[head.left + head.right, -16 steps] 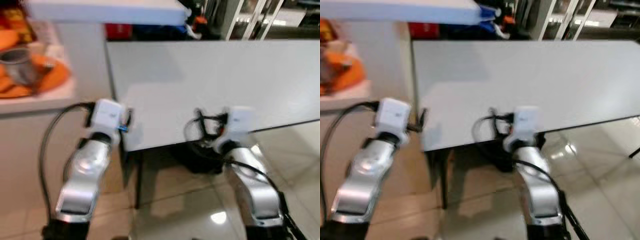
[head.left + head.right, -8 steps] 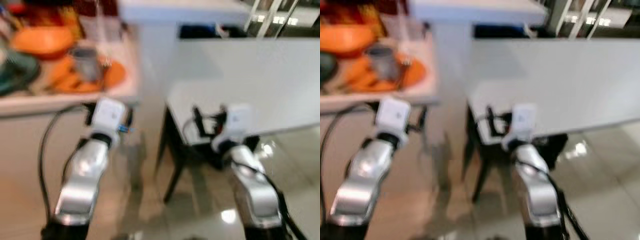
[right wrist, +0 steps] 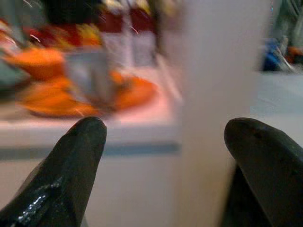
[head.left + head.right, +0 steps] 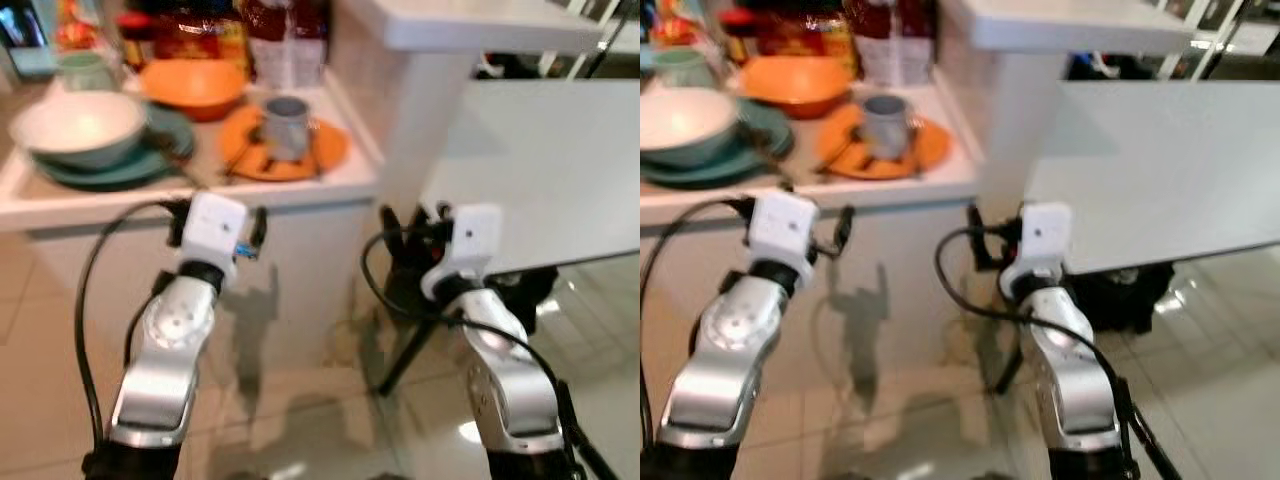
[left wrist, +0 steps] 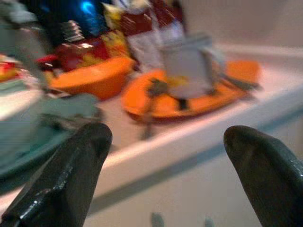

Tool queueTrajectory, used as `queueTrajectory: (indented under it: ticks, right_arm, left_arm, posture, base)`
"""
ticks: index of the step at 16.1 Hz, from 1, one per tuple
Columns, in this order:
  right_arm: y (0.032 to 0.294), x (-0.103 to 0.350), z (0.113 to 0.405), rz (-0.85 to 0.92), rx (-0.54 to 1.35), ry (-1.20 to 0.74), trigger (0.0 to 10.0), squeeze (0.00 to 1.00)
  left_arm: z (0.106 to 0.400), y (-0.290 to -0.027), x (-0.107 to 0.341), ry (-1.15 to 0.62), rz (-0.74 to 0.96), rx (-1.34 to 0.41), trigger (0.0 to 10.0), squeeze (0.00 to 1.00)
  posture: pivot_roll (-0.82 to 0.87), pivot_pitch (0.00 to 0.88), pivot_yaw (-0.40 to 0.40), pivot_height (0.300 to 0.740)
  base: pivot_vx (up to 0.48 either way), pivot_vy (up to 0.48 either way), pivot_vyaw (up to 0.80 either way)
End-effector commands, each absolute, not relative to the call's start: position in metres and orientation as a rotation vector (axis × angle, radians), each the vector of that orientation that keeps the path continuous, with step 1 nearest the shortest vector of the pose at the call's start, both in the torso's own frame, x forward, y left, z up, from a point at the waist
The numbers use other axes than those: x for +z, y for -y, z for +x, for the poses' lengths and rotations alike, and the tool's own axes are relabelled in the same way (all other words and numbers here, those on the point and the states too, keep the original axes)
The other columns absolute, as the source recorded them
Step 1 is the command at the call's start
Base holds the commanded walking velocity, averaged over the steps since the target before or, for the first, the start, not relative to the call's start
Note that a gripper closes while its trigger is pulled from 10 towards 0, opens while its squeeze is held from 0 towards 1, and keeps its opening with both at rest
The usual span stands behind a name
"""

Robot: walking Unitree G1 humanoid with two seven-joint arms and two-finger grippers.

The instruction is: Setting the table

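A white counter (image 4: pixel 200 195) at the left holds the dishes. An orange plate (image 4: pixel 320 150) carries a grey mug (image 4: pixel 287 113) and some cutlery. Behind it sits an orange bowl (image 4: pixel 193 83). Further left a white bowl (image 4: pixel 75 125) rests on teal plates (image 4: pixel 165 150). The white dining table (image 4: pixel 560 170) stands to the right. My left gripper (image 5: pixel 165 151) is open, held just below and before the counter's edge, facing the orange plate (image 5: pixel 189 101). My right gripper (image 3: pixel 165 142) is open too, before the white pillar (image 3: pixel 218 94) between counter and table.
Jars and packets (image 4: pixel 230 25) line the back of the counter. A white shelf top (image 4: pixel 470 20) sits on the pillar. A dark bag (image 4: pixel 500 290) lies under the table on the glossy tiled floor (image 4: pixel 300 400).
The camera has swung left from the dining table to the counter, bringing the dishes into view. Both arms hold the same pose before me.
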State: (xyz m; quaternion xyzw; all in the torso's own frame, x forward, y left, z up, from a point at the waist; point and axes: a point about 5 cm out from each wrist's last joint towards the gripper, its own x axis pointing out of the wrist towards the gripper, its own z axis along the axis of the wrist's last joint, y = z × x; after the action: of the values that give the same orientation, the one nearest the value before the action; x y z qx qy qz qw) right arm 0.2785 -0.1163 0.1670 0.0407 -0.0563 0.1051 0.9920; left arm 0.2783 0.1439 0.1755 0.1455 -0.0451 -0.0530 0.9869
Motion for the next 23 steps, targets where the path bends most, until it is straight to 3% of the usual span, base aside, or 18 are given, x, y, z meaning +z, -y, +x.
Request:
queueTrajectory:
  ticks: [1,6,23]
  right_arm:
    - [0.125,0.173,0.278,0.087,0.183,0.144,10.0,0.00]
    - [0.129,0.179,0.281,0.066,0.157,0.174,10.0,0.00]
    - [0.131,0.185,0.286,0.100,0.137,0.196,10.0,0.00]
  left_arm:
    - [0.278,-0.132,0.187,0.144,0.239,-0.143,10.0,0.00]
    - [0.279,-0.126,0.200,0.200,0.247,-0.196,10.0,0.00]
    - [0.282,-0.121,0.202,0.201,0.252,-0.237,10.0,0.00]
  posture:
    - [0.08,0.019,-0.062,0.740]
    - [0.09,0.013,-0.067,0.740]
    - [0.09,0.005,-0.068,0.740]
  base:
    - [0.000,0.000,0.00]
    - [0.000,0.000,0.00]
    - [0.347,0.000,0.00]
